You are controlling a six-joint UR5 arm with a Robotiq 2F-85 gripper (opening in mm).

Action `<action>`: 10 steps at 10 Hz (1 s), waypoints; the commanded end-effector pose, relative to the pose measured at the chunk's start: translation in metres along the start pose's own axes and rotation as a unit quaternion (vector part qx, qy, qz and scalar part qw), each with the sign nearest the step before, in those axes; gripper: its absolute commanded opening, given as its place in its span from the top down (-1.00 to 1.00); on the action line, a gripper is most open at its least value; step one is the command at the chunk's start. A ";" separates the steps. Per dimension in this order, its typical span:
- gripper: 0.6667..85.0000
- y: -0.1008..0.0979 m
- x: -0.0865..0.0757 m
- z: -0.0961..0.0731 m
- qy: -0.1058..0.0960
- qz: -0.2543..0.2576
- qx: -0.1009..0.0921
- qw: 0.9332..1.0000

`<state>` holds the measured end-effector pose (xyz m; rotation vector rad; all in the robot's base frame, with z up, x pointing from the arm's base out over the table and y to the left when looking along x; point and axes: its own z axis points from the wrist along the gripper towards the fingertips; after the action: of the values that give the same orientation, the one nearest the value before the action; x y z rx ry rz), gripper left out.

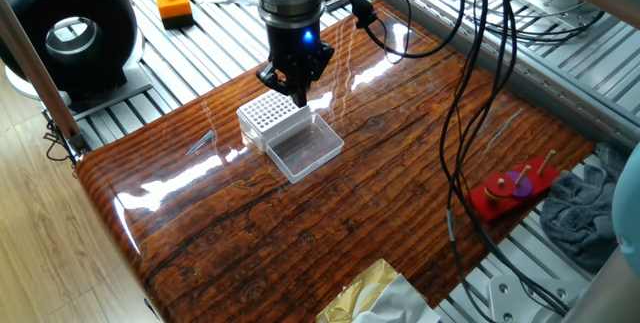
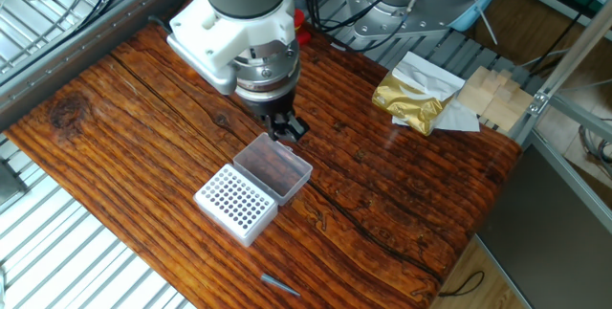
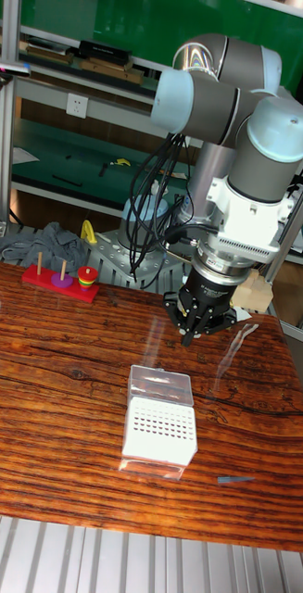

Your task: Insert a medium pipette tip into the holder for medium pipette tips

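Pincer hovers above table, fingers close together; whether they pinch anything, cannot tell. Holder for medium pipette tips just below-beside pincer, lid open. Loose pipette tip beyond holder.

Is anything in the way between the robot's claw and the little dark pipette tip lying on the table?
Sort of. The small clear plastic box with the white hole grid and its open lid sits on the wooden table between the gripper and the small dark pipette tip. Lifting over it looks easy.
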<state>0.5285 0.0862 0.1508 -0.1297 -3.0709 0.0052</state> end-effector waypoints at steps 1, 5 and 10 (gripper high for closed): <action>0.99 0.008 -0.017 -0.002 -0.033 -0.016 -0.017 0.999; 0.99 0.012 -0.045 -0.006 -0.087 0.003 -0.024 0.996; 0.99 0.012 -0.034 -0.003 -0.064 0.001 -0.022 0.998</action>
<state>0.5678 0.0917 0.1511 -0.1357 -3.2201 -0.0364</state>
